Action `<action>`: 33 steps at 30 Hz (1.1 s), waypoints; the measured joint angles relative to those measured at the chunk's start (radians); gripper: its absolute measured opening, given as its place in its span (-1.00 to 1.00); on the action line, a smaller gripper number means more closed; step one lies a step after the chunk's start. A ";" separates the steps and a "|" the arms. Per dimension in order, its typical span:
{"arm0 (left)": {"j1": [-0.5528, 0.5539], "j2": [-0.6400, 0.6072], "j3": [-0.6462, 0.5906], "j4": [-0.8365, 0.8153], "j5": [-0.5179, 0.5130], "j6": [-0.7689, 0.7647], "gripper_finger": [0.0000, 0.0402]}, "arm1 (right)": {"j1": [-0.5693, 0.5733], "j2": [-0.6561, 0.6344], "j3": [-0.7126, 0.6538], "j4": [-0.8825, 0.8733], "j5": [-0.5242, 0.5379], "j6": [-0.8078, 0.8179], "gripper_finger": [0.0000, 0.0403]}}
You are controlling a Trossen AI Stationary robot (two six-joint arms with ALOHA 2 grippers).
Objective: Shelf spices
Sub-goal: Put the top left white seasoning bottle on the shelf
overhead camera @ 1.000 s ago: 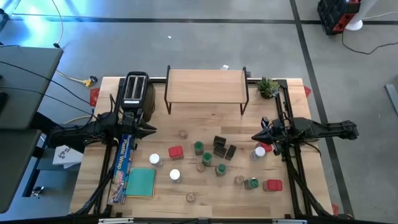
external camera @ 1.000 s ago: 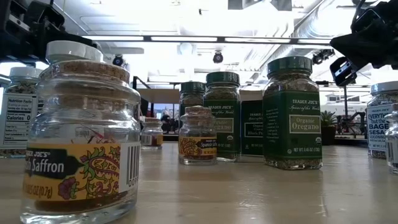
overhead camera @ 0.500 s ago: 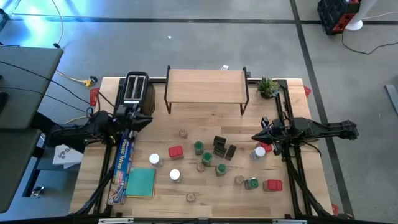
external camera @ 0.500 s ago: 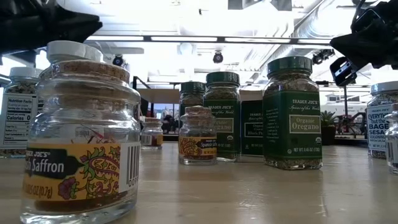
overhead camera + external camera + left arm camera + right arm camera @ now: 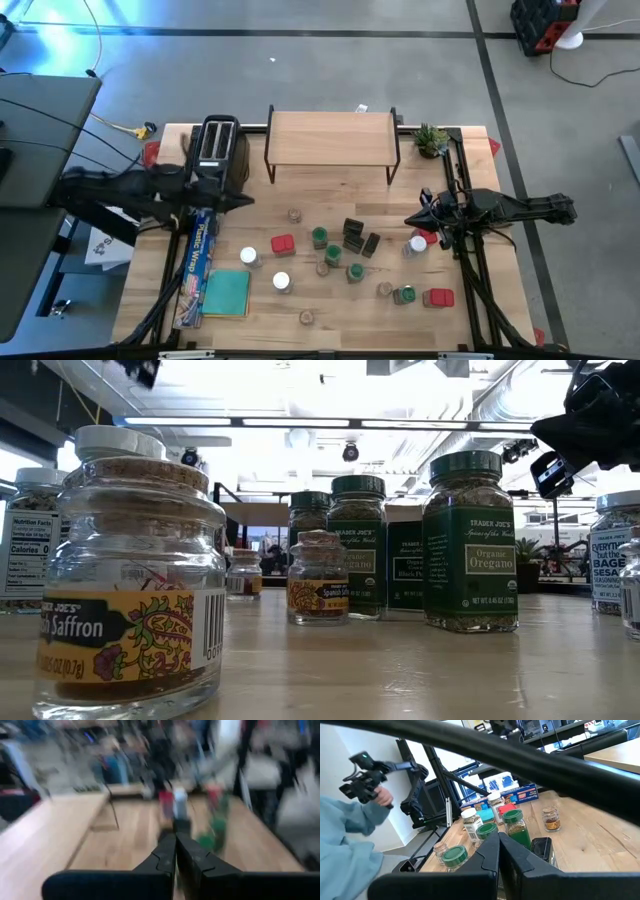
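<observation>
The spices lie scattered on the table in front of the shelf (image 5: 332, 138): white-lidded jars (image 5: 248, 257), green-lidded jars (image 5: 333, 252), red tins (image 5: 283, 244), black boxes (image 5: 352, 232) and tiny brown-topped jars (image 5: 294, 215). All of them stand on the wood. My left gripper (image 5: 244, 200) is shut and raised above the table's left part, beside the toaster. In its wrist view (image 5: 175, 842) the blurred spices lie ahead. My right gripper (image 5: 410, 221) is shut above the right-hand jars, and its wrist view (image 5: 498, 842) looks over green lids (image 5: 454, 855).
A black toaster (image 5: 218, 145) stands left of the shelf. A long blue plastic wrap box (image 5: 197, 262) and a teal cloth (image 5: 227, 292) lie along the left side. A small plant (image 5: 432, 140) sits at the far right. A person's blue sleeve (image 5: 345, 840) shows beyond the table.
My left arm has risen well above the table near the toaster and has gone out of the top of the low view; its gripper has closed. The spices have not moved.
</observation>
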State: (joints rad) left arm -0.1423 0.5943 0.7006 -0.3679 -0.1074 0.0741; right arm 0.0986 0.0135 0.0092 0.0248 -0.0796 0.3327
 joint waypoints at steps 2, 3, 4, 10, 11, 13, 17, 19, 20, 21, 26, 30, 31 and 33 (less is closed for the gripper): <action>-0.016 0.080 0.127 -0.212 0.066 0.064 -0.98 | 0.000 0.000 0.000 0.000 0.000 0.000 -1.00; -0.024 0.125 0.190 -0.311 0.085 0.084 -0.98 | 0.000 0.000 0.000 0.000 0.000 0.000 -1.00; -0.033 0.169 0.246 -0.394 0.093 0.087 -0.97 | 0.000 0.000 0.000 0.000 0.000 0.000 -1.00; -0.085 0.442 0.485 -0.726 0.142 0.060 -0.68 | 0.000 0.000 0.000 0.000 0.000 0.000 -1.00; -0.096 0.485 0.508 -0.764 0.158 0.061 -0.60 | 0.000 0.000 0.000 0.000 0.000 0.000 -1.00; -0.121 0.568 0.542 -0.835 0.198 0.091 -0.43 | 0.000 0.000 0.000 0.000 0.000 0.000 -1.00; -0.188 0.712 0.555 -0.943 0.233 0.215 -0.07 | 0.000 0.000 0.000 0.000 0.000 0.000 -1.00; -0.220 0.779 0.555 -0.984 0.220 0.279 0.08 | 0.000 0.000 0.000 0.000 0.000 0.000 -1.00; -0.236 0.812 0.555 -1.001 0.186 0.309 0.13 | 0.000 0.000 0.000 0.000 0.000 0.000 -1.00; -0.252 0.843 0.555 -1.014 0.140 0.326 0.17 | 0.000 0.000 0.000 0.000 0.000 0.000 -1.00; -0.296 0.951 0.555 -1.030 -0.014 0.351 0.25 | 0.000 0.000 0.000 0.000 0.000 0.000 -1.00; -0.298 0.998 0.556 -1.017 0.028 0.400 0.25 | 0.000 0.000 0.000 0.000 0.000 0.000 -1.00; -0.298 1.007 0.556 -1.017 0.030 0.415 0.25 | 0.000 0.000 0.000 0.000 0.000 0.000 -1.00; -0.297 1.022 0.556 -1.017 0.030 0.448 0.25 | 0.000 0.000 0.000 0.000 0.000 0.000 -1.00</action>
State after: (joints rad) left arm -0.4389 1.6166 1.2564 -1.3854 -0.0772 0.5220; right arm 0.0986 0.0135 0.0092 0.0247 -0.0798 0.3327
